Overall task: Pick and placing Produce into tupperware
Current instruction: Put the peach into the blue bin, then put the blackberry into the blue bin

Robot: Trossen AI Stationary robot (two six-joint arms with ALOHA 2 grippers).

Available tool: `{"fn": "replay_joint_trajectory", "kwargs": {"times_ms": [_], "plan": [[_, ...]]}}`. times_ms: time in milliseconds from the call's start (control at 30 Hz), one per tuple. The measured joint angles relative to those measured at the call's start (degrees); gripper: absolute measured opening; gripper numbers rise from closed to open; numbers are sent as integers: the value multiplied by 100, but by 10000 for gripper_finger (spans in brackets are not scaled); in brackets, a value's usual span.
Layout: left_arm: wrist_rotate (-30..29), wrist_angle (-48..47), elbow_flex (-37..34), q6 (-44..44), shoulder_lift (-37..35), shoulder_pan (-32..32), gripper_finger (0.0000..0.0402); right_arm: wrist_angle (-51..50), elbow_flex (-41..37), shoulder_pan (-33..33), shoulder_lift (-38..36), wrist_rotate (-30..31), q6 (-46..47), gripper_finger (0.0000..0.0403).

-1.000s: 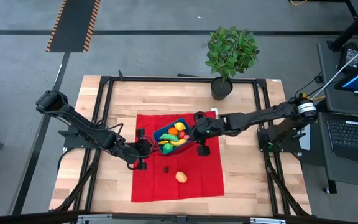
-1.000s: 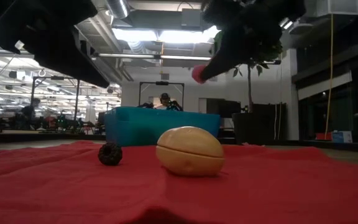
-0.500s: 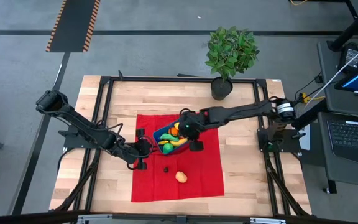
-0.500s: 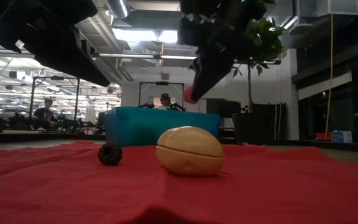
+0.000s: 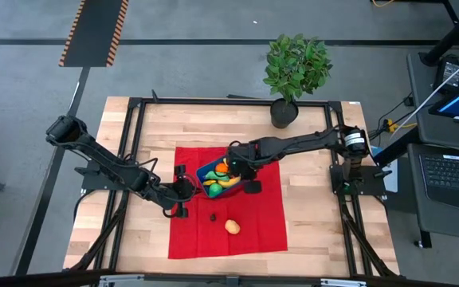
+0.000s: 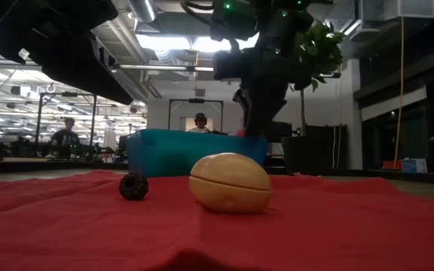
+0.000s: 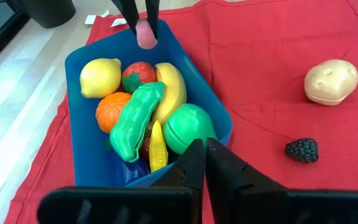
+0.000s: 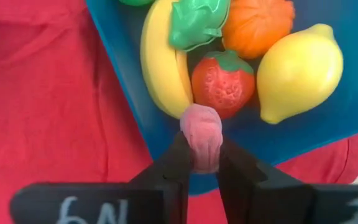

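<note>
In the high view the left arm reaches in from the left edge of the wooden bench [image 5: 158,127], and the left claw [image 5: 183,190] sits left of centre over the left edge of the red cloth [image 5: 261,223], just beside the blue tupperware [image 5: 210,171]; its own wrist view shows the two dark fingers pressed together with nothing between them, so this claw is closed and empty. The tupperware lies near the middle of the frame on the upper part of the cloth. Inside it, the left wrist view shows produce packed together: a yellow lemon [image 7: 100,77], an orange [image 7: 111,111], a strawberry [image 7: 138,76], a banana [image 7: 171,90], a long green vegetable [image 7: 133,122], a small corn cob [image 7: 158,147] and a round green fruit [image 7: 188,127]. Just right of the tupperware's centre, the right claw [image 5: 234,166] hangs over the tub's rim, its arm stretching away to the right edge of the bench; it is clamped on a small pink piece [image 8: 202,137], held above the wall of the tub next to the strawberry and banana. Lower in the frame, on bare cloth, lie a dark berry [image 5: 213,215] and, to its right, a tan potato [image 5: 232,226], apart from each other. At upper right of the bench stands a potted plant [image 5: 296,68].
</note>
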Motion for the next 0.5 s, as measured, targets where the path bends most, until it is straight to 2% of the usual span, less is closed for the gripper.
{"fn": "replay_joint_trajectory", "kwargs": {"times_ms": [200,500], "plan": [[2,0,-2,1,0,-2,2,137,-4,0,-9,3,15,112],[0,0,-2,3,0,-2,25,208,-2,0,-12,7,137,181]]}}
